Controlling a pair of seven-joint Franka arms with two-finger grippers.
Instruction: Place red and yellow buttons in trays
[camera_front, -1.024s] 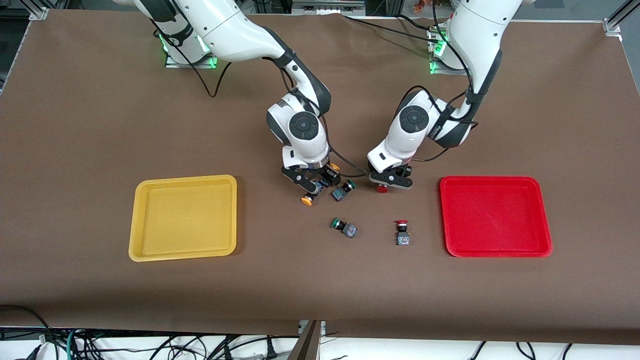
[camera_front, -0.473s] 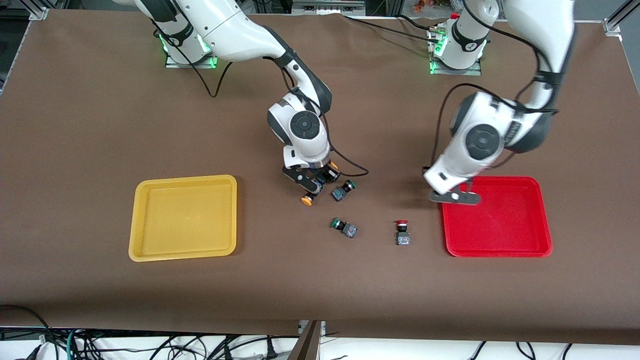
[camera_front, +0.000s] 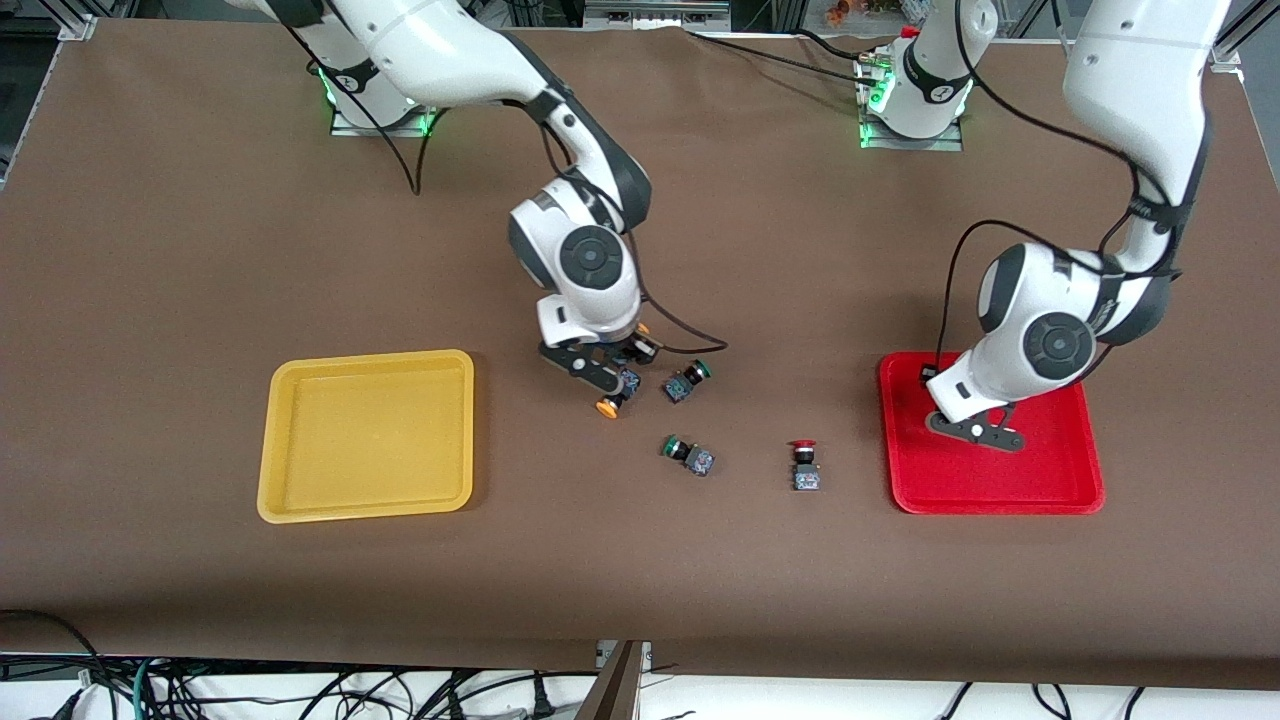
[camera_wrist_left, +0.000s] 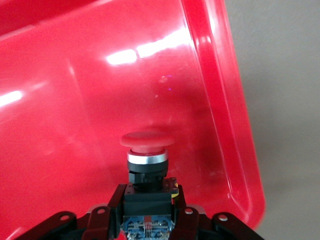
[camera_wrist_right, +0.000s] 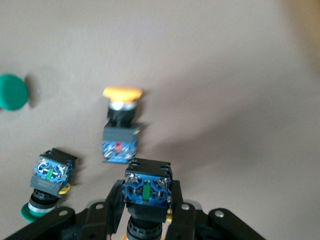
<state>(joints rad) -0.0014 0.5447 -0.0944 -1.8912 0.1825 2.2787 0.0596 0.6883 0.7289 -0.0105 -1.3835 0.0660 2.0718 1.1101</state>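
My left gripper (camera_front: 975, 432) is shut on a red button (camera_wrist_left: 146, 142) and holds it low over the red tray (camera_front: 1045, 475), near the rim toward the table's middle (camera_wrist_left: 235, 125). My right gripper (camera_front: 598, 382) is shut on a yellow button (camera_front: 606, 406), its body (camera_wrist_right: 148, 189) between the fingers, just above the table beside the green buttons. A second yellow button (camera_wrist_right: 121, 125) lies on the table under that wrist (camera_front: 643, 330). A second red button (camera_front: 803, 466) lies on the table near the red tray. The yellow tray (camera_front: 368, 435) holds nothing.
Two green-capped buttons lie in the middle of the table, one (camera_front: 686, 381) beside my right gripper, one (camera_front: 688, 455) nearer the camera. The first also shows in the right wrist view (camera_wrist_right: 47, 182). Brown mat covers the table.
My left arm carried the red button from the table's middle to over the red tray. My right gripper shifted slightly toward the yellow tray with the yellow button.
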